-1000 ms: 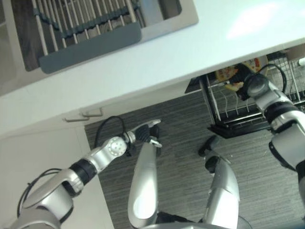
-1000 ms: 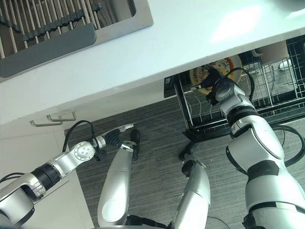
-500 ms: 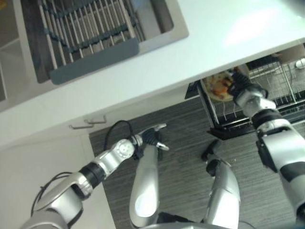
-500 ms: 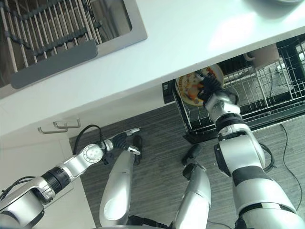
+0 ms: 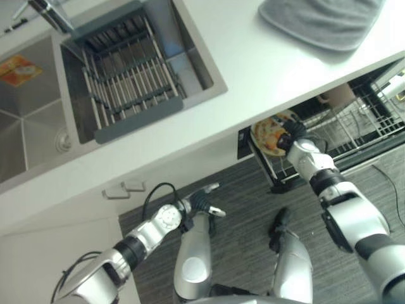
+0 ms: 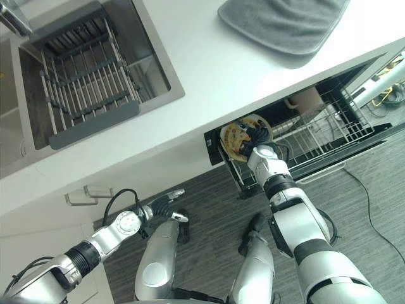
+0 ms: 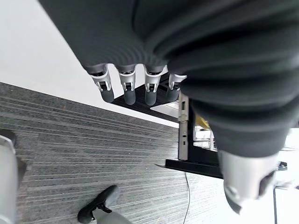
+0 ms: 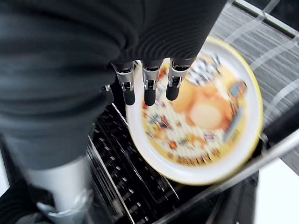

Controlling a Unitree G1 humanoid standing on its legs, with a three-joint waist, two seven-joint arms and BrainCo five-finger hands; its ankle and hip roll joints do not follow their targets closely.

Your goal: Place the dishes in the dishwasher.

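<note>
Open above a patterned plate (image 8: 201, 126), right hand (image 6: 258, 135) over the dishwasher rack (image 6: 316, 130); left hand (image 5: 204, 199) relaxed.

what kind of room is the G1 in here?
Most likely a home-style kitchen. A steel sink with a drying rack is set in a white countertop, and below it is a pulled-out dishwasher rack, where the right hand is open over a printed plate.
</note>
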